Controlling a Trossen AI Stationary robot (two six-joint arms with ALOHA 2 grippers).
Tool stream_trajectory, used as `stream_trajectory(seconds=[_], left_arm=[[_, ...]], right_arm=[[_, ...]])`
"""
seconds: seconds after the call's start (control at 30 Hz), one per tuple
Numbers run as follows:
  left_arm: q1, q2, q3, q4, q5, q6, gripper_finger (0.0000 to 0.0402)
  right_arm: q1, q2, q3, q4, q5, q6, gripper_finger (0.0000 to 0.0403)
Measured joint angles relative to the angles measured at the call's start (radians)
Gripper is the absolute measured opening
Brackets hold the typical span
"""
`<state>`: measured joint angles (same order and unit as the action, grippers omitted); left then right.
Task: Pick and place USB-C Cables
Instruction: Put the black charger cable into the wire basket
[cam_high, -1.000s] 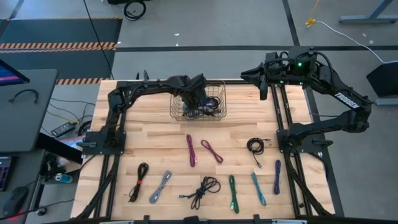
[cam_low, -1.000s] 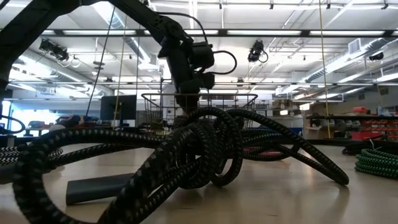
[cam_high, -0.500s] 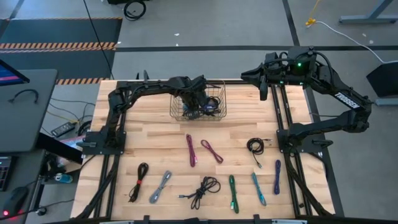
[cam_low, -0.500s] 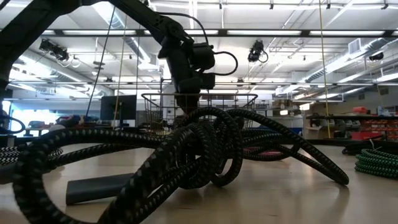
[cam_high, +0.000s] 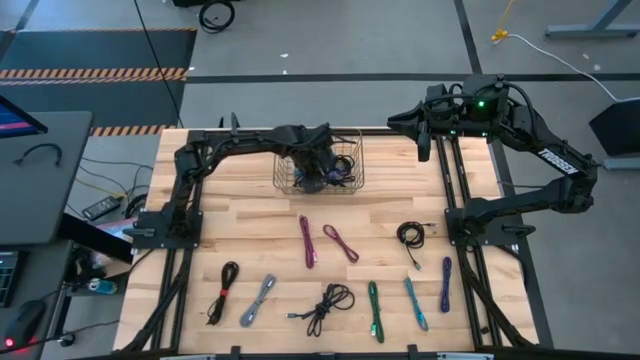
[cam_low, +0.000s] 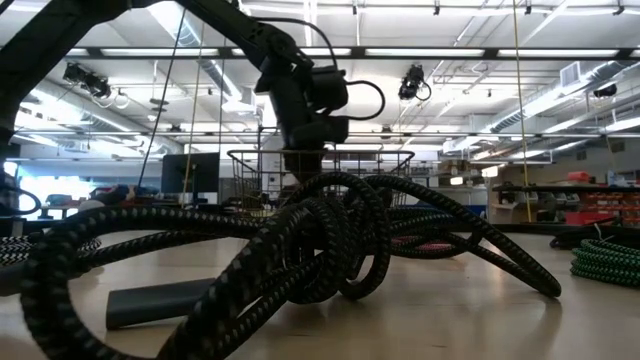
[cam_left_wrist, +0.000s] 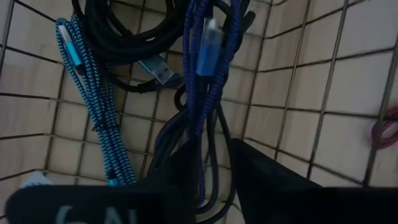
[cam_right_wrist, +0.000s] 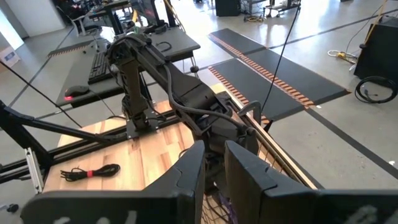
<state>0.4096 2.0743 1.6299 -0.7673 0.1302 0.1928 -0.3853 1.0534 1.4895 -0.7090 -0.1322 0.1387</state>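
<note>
- A blue braided cable (cam_left_wrist: 208, 74) hangs folded inside the wire basket (cam_high: 352, 160), above a teal cable (cam_left_wrist: 93, 106) and black cables (cam_left_wrist: 124, 37) on its floor.
- On the bench lie two magenta cables (cam_high: 308, 242), black bundles (cam_high: 410, 234), a grey cable (cam_high: 258, 300), a green cable (cam_high: 374, 310), a light-blue cable (cam_high: 416, 302) and a purple cable (cam_high: 445, 284), all apart.

I'm looking at a robotics lab or industrial workshop: open ceiling with strip lights (cam_low: 300, 52) and ducts, grey concrete floor (cam_high: 330, 40) with hazard-striped mats (cam_high: 95, 73), a wooden bench (cam_high: 250, 225), desks with a keyboard (cam_right_wrist: 99, 65) and mouse behind.
</note>
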Motion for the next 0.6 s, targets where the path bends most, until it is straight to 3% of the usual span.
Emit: stream_trajectory(seconds=[0.3,0.47,0.6], left_arm=[[-0.002,-0.021,0.031,0.002,0.039,-0.122,0.0115],[-0.003,-0.029,0.16,-0.051,0.045,-0.13,0.0125],[-0.006,-0.038,0.306,-0.165,0.116,-0.162,0.013]], right_arm=[[0.0,0.0,0.0,-0.005,0.0,-0.001,0.0068],[0.0,0.0,0.0,-0.009,0.0,-0.002,0.0068],[0.0,0.0,0.0,-0.024,0.0,-0.006,0.0068]])
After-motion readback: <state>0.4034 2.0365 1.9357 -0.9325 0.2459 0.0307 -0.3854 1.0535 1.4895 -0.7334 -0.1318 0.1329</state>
